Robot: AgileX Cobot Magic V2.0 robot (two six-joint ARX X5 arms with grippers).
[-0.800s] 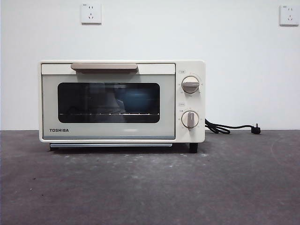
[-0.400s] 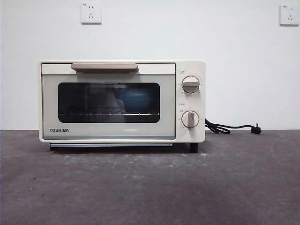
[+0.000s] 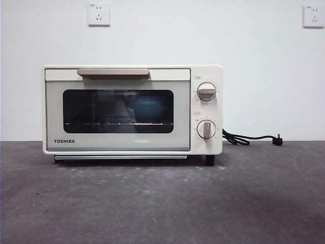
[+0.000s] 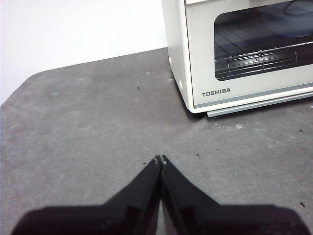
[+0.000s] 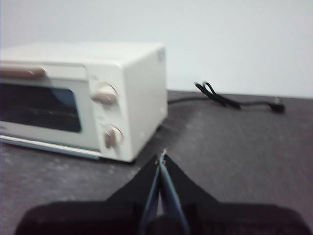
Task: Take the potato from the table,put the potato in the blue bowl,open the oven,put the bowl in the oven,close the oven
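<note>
Oven [image 3: 132,109] was found shut, blue bowl [image 3: 146,108] seen inside through the glass; left gripper [image 4: 160,159] and right gripper [image 5: 162,155] were held closed and empty, task judged complete.

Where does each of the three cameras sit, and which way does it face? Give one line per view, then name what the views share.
Front view: low, near table height, facing the closed oven and wall; blue bowl dimly inside; no robot part shows.
Left wrist view: above the table, facing the oven's TOSHIBA corner; left gripper shut, holding nothing.
Right wrist view: facing the oven's knob side and black cord; right gripper shut, holding nothing.
Shared: all three show the oven and table.
</note>
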